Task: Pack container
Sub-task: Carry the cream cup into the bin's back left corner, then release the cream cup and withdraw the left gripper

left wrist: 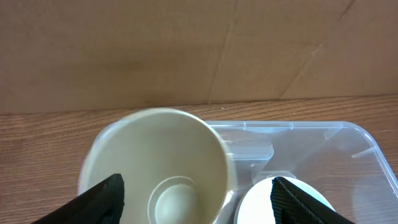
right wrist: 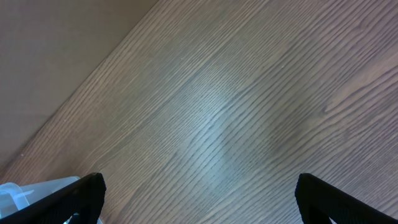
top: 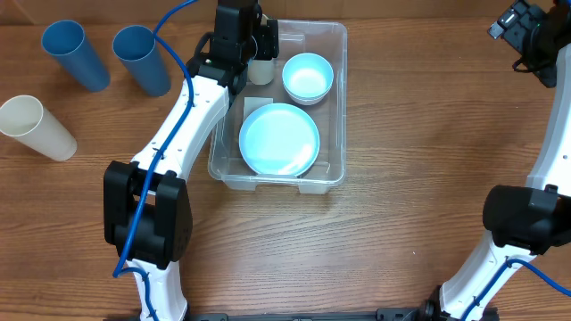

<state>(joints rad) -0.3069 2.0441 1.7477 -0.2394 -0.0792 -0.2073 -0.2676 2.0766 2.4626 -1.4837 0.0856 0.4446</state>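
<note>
The clear plastic container (top: 339, 107) stands at the table's back middle. It holds a light blue plate (top: 278, 138), a light blue bowl (top: 308, 77) and a cream cup (top: 260, 69) upright in its back-left corner. My left gripper (top: 259, 49) hangs over that corner, open. In the left wrist view the cream cup (left wrist: 161, 162) stands between the spread fingers (left wrist: 197, 182), nearer the left one; the right finger is over the bowl (left wrist: 261, 202). The container wall (left wrist: 323, 143) shows there too. My right gripper (top: 513, 27) is open and empty at the far back right, over bare wood (right wrist: 199, 180).
Two blue cups (top: 76, 53) (top: 141, 58) stand at the back left, and another cream cup (top: 36, 127) stands at the left edge. A cardboard wall (left wrist: 186, 50) rises behind the table. A corner of the container (right wrist: 31, 190) shows in the right wrist view.
</note>
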